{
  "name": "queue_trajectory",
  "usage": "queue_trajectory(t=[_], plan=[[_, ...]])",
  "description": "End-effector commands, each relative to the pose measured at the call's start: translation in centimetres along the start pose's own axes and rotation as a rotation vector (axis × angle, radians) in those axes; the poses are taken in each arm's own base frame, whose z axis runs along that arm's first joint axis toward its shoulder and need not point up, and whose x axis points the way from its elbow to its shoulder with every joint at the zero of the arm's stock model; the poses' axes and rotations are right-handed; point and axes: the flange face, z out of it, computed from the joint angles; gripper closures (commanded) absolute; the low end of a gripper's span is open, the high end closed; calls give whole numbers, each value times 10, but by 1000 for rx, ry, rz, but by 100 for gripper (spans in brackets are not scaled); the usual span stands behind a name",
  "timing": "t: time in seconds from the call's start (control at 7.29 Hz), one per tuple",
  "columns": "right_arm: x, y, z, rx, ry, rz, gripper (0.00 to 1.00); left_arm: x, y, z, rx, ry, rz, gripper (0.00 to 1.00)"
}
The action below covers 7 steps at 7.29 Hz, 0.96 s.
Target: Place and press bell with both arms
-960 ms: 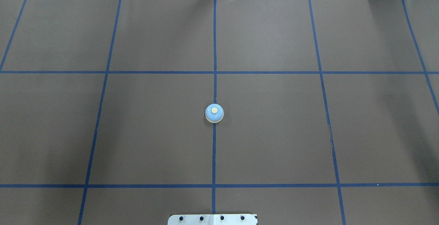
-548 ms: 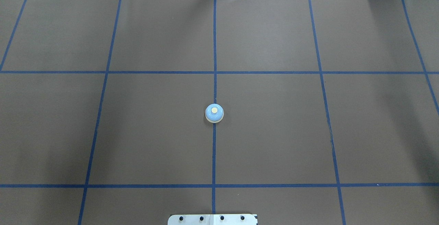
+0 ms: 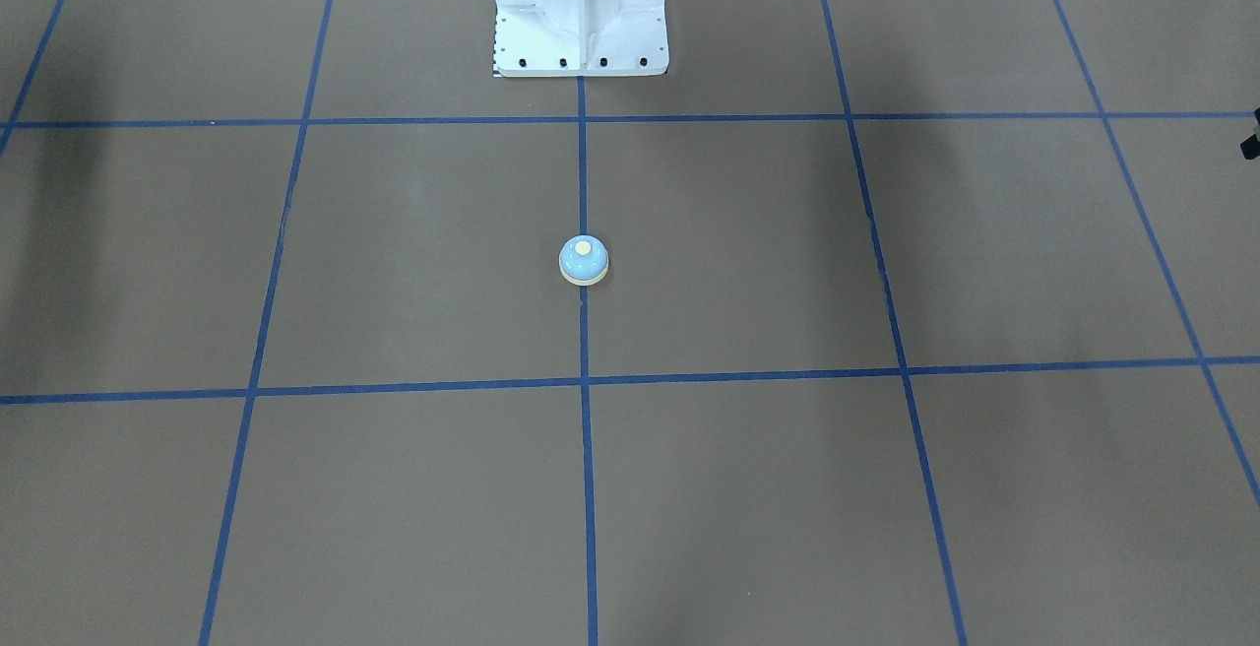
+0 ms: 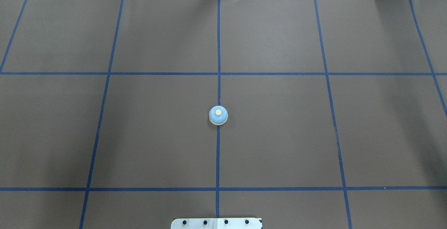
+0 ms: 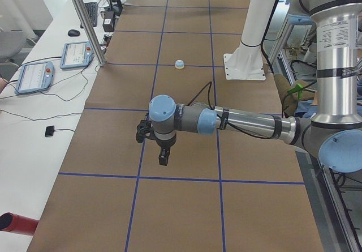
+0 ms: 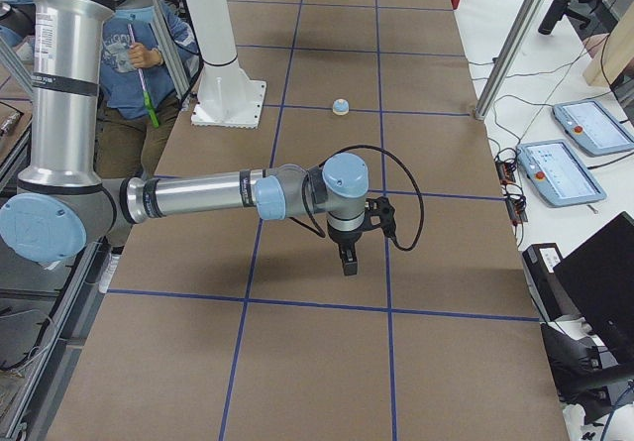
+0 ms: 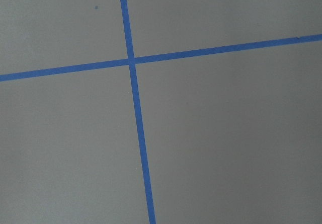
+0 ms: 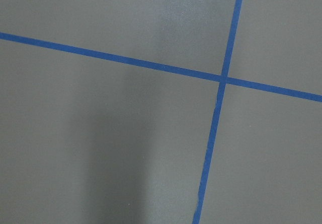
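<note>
The bell (image 4: 218, 115), light blue with a cream button, stands alone on the centre tape line of the brown table; it also shows in the front view (image 3: 584, 260) and far off in both side views (image 5: 179, 64) (image 6: 340, 107). My left gripper (image 5: 163, 158) hangs point-down over the table's left end, far from the bell. My right gripper (image 6: 348, 263) hangs the same way over the right end. I cannot tell whether either is open or shut. Both wrist views show only bare mat with crossing blue tape.
The white bolted pedestal (image 3: 581, 16) stands behind the bell at the robot's side. Blue tape lines grid the mat. Side benches hold teach pendants (image 5: 76, 54) (image 6: 560, 168). A person in blue (image 6: 149, 55) stands beside the pedestal.
</note>
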Motion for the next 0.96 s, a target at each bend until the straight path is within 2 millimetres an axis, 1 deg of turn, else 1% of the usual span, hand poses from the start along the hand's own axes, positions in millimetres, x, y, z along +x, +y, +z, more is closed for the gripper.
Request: queue_trajectory(t=[0.0,0.14,0.41,0.82], plan=[[-1,-1,-1,2,0,-2,0,-1,0,1,-1,0,-2,0],[-1,-1,-1,2,0,-2,0,0,0,0,0,0,-1,0],[-2,1,-3,5,0,-4,0,-4,12,4,-6,0,-5,0],[-1,0,-6,11,4,-2,0,-6,13,5,-8,-1,-8,0]])
